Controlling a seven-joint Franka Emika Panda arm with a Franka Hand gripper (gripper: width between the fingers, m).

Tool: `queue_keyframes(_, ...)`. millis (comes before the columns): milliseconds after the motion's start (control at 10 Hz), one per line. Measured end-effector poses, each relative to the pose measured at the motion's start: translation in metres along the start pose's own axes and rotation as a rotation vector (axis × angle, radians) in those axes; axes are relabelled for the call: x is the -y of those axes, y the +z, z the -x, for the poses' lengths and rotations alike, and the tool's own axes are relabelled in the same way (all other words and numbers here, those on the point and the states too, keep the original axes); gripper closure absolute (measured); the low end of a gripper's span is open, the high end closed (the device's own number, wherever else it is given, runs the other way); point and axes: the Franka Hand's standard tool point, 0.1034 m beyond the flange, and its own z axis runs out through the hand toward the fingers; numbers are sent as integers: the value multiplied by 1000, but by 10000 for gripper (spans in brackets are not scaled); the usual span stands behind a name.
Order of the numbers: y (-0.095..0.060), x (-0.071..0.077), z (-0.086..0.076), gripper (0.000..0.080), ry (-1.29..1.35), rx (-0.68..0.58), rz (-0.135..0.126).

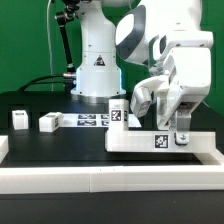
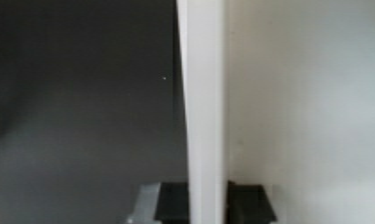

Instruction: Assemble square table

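Nearest us the rail (image 1: 60, 180) hugs the near edge of the table (image 1: 40, 142); behind it, toward the exterior view's right, the gripper (image 1: 181, 138) pinches the rim of the top (image 1: 130, 143); one leg stands fitted, the other legs (image 1: 48, 122) lie loose, so we judge assembly under way.

No words or numbers are legible. Triangular warning sign (image 1: 100, 62) on the far robot base (image 1: 97, 82); coded square tags (image 1: 158, 141) on square table top (image 1: 130, 143), leg post (image 1: 116, 113) and marker board (image 1: 90, 121).
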Motion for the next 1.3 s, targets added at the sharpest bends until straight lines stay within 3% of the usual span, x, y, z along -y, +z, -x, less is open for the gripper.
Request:
queue_keyframes(200, 0, 0, 0, 711, 1, 1, 0)
queue_keyframes(400, -1, 0, -5, 417, 45, -3, 1)
queue_keyframes(500, -2, 0, -7, 417, 46, -6, 2)
queue_keyframes(600, -3, -3, -6, 238, 47, -5, 5)
queue_keyframes(700, -6, -7, -5, 178, 50, -5, 10)
queue_keyframes(900, -21, -21, 6, 155, 70, 9, 18)
queue_keyframes(1100, -45, -35, 24, 151, 129, 43, -10)
queue_keyframes(1300, -70, -37, 48, 150, 177, 63, -22)
